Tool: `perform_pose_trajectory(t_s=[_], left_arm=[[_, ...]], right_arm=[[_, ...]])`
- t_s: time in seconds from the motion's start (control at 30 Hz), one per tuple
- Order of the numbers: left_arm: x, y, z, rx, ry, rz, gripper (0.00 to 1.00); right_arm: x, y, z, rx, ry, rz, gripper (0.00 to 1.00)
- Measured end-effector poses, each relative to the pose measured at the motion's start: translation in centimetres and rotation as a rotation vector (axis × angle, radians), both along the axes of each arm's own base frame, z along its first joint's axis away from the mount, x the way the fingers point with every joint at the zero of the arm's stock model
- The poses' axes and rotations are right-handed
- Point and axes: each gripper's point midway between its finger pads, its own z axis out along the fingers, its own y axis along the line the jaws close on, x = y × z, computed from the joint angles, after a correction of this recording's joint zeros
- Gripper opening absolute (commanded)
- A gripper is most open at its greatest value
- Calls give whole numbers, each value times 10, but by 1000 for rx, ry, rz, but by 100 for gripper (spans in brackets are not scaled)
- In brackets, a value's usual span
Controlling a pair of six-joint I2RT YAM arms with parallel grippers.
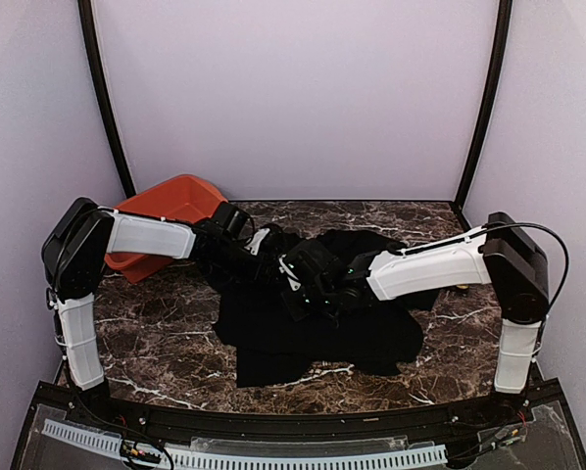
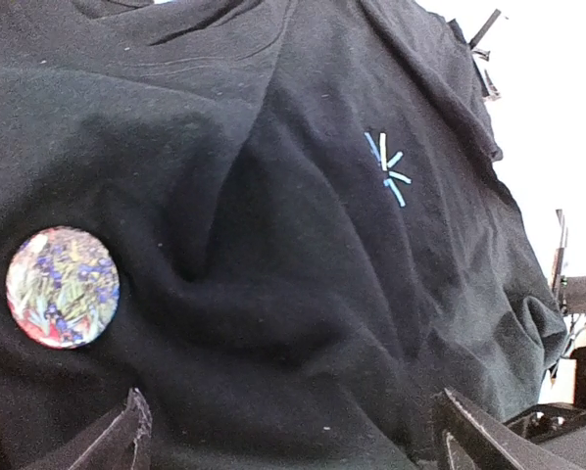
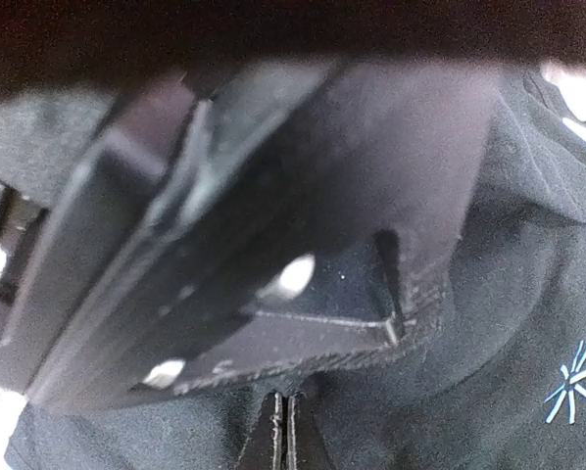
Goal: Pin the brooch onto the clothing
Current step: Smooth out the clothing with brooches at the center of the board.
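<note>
Fingers point(image 2: 124, 439) on the left gripper point(image 2: 291, 403) are spread wide with nothing between them, just two tips poking up at the bottom of the left wrist view. At the far left of that view the brooch point(image 2: 63, 287) sits flat against the black T-shirt point(image 2: 273, 294). It's a little round disc with a busy blue, yellow and reddish face. It's up and left of the nearer fingertip and isn't touching either finger. Can't tell if it's actually pinned or just lying on the cloth. Further right on the shirt is the light-blue starburst print point(image 2: 389, 168), well apart from the brooch, with a bunch of folds in between.

From the top camera, the left arm crosses in front of an orange bin point(image 1: 175, 201) at the back left of the marble table point(image 1: 156, 343). Both grippers meet over the upper part of the shirt, which is bunched up mid-table. The brooch is too small to make out there.

Over on the right, the right gripper point(image 3: 284, 416) has its fingers point(image 3: 269, 452) pressed tight together, only a thin line between them, with shirt cloth all round the tips. Whether any cloth is caught in there, I can't tell. A blurry black block point(image 3: 224, 255) fills most of that view, and I can't say what it is.
</note>
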Motion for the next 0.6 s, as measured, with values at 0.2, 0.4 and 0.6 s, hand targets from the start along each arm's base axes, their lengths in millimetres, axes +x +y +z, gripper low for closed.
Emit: perform_pose_trajectory(t_s=[0.2, 0.4, 0.6], left_arm=[[-6, -5, 3, -29, 22, -24, 86], [-12, -3, -2, -5, 43, -31, 90], [-2, 12, -2, 95, -73, -25, 99]], right_arm=[[1, -2, 0, -11, -14, 2, 0], [4, -3, 7, -11, -39, 0, 0], [3, -3, 7, -12, -40, 7, 0]])
